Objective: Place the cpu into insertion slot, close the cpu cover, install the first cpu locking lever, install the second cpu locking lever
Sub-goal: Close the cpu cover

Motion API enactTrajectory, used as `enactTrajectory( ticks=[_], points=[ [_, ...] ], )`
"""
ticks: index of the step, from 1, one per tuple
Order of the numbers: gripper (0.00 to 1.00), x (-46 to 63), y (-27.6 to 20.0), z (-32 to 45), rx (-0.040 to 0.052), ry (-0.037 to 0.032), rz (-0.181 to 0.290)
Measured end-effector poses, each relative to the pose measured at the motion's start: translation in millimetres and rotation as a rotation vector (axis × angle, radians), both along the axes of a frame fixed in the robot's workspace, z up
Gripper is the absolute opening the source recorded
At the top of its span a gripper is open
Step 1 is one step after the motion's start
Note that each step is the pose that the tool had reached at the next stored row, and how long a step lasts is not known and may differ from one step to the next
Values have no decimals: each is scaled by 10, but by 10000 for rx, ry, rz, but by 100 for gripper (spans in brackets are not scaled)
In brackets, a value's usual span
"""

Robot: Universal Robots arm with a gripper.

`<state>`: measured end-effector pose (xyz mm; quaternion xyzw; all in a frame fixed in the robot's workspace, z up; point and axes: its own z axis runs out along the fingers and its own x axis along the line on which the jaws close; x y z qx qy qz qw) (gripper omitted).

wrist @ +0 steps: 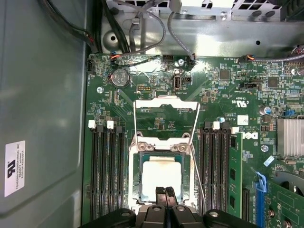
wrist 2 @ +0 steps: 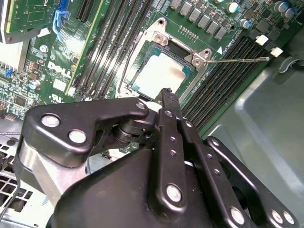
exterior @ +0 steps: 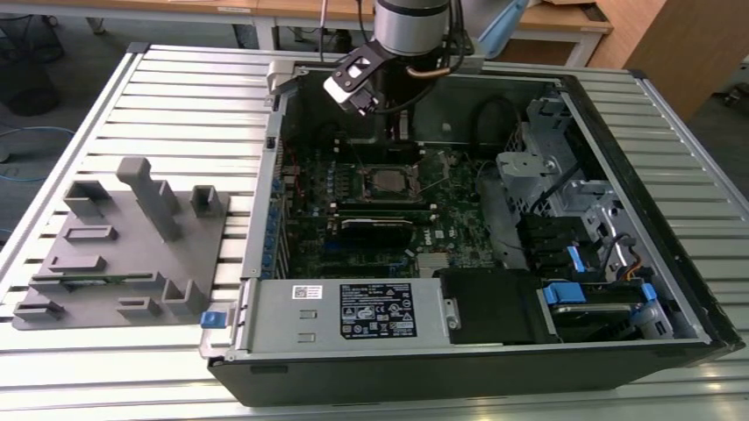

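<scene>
**Pinched tips over the chip**

My gripper point(wrist: 166, 192) is squeezed shut, holding nothing. The cpu point(wrist: 161, 172) lies in the insertion slot point(wrist: 161, 155) just below its tips. If I push down crooked, I might scratch it.

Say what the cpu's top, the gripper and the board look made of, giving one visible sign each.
cpu: metal, probably; pale silver top with matte sheen.
gripper: likely black-coated metal; glossy links, bright rivets.
board: green laminate, seemingly; lacquered surface with fine traces.
</scene>
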<state>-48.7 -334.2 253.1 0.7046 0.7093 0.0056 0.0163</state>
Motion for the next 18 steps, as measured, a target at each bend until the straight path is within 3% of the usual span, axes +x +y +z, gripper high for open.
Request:
enactTrajectory(
  ticks=[8,18],
  points=[
    [10,0,1,95,5,-3,0],
    [10,25,1,99,3,-1,0]
  ],
)
